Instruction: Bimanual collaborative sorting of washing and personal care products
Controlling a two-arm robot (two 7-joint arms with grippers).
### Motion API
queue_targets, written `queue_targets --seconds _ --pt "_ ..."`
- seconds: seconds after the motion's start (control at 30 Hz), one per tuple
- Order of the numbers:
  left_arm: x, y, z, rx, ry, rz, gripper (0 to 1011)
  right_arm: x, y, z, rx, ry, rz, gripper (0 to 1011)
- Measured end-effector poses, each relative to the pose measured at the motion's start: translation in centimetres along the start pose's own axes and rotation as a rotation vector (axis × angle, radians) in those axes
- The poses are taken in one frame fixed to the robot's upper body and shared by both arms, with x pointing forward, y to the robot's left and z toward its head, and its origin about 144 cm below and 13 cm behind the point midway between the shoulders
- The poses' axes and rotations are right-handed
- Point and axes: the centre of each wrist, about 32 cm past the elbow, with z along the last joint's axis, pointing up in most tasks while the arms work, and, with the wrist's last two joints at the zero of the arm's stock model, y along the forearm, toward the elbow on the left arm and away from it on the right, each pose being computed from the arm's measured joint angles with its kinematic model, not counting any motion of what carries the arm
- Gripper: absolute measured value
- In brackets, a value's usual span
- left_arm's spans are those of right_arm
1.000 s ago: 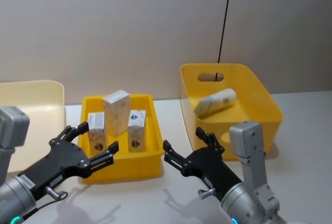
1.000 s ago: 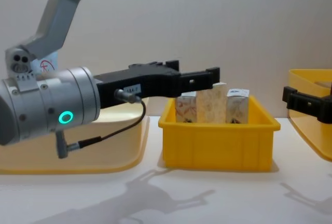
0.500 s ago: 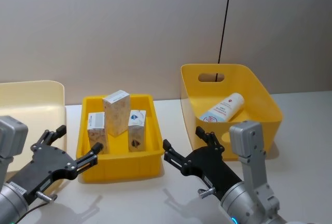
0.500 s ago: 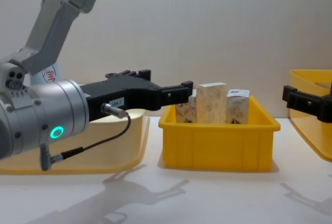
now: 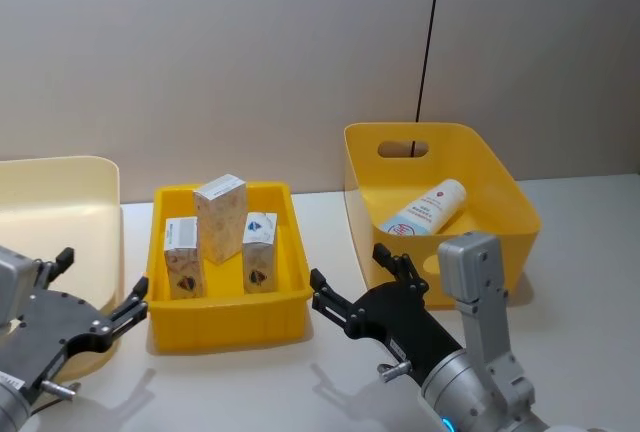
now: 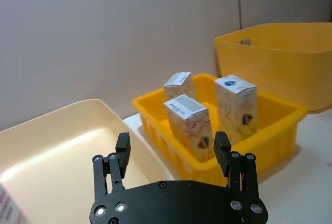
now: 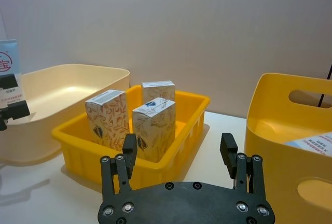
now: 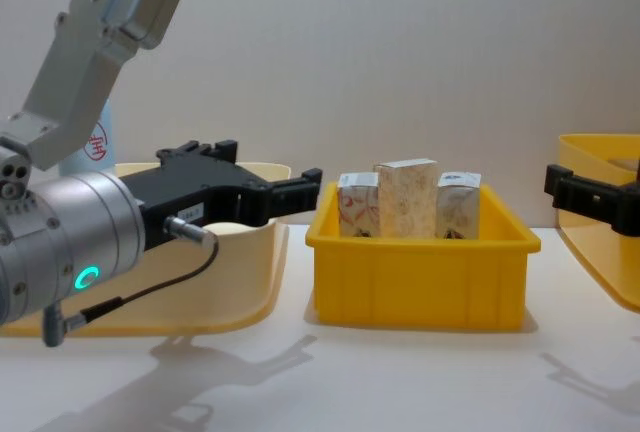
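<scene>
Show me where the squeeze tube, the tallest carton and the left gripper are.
squeeze tube [image 5: 425, 209], head view, middle of its white body.
tallest carton [image 5: 221, 222], head view, middle of its front face.
left gripper [image 6: 172, 150], left wrist view, midway between its open fingers.

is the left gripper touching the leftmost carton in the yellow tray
Apart. The head view shows the left gripper outside the tray, clear of the leftmost carton.

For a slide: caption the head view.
Left gripper and right gripper, open, before three cartons in a tray; tube in bin.
</scene>
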Motion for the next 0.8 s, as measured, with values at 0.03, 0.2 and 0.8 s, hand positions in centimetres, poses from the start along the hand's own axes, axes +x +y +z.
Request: queue_targets --seconds 0.03,0.2,0.8 --pt "-0.04 0.06 -0.01 0.000 -0.005 0.010 1004 0.00 0.00 0.00 0.000 0.000 0.000 1001" --pt "-0.32 0.52 -0.19 0.005 -0.035 0.066 1003 0.00 0.00 0.00 0.000 0.000 0.000 1001" --pt "-0.48 0.78 -0.29 0.007 -0.054 0.100 1003 0.21 -0.14 -0.04 -0.011 -0.002 0.008 1001"
